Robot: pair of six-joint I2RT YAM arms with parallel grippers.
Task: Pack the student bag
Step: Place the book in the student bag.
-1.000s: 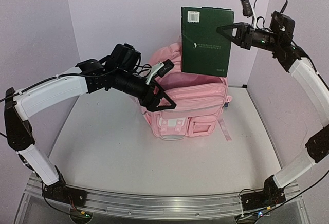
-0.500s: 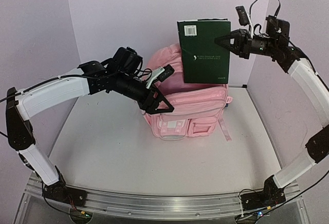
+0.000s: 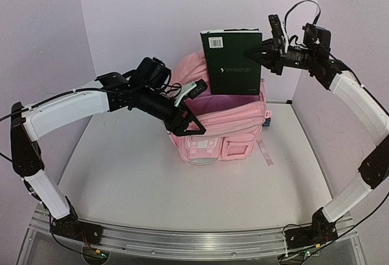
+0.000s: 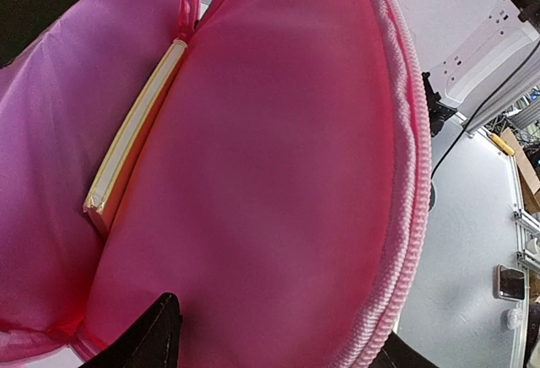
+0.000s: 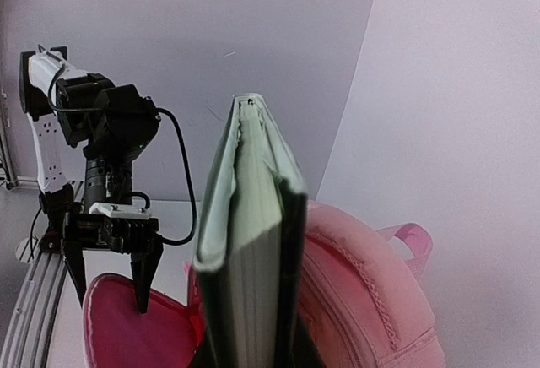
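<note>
The left arm reaches in low from the left, forearm sloping down to the left gripper. Its fingers straddle the front rim of the student bag; whether they pinch it is unclear. The bag stands open mid-table. The right arm arches high, and the right gripper clamps an upright dark green book above the opening.

White print and barcode on the green book: seemingly illegible

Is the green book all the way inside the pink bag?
No, the right gripper holds the green book upright, and nearly all of it stands above the open top of the student bag.
</note>
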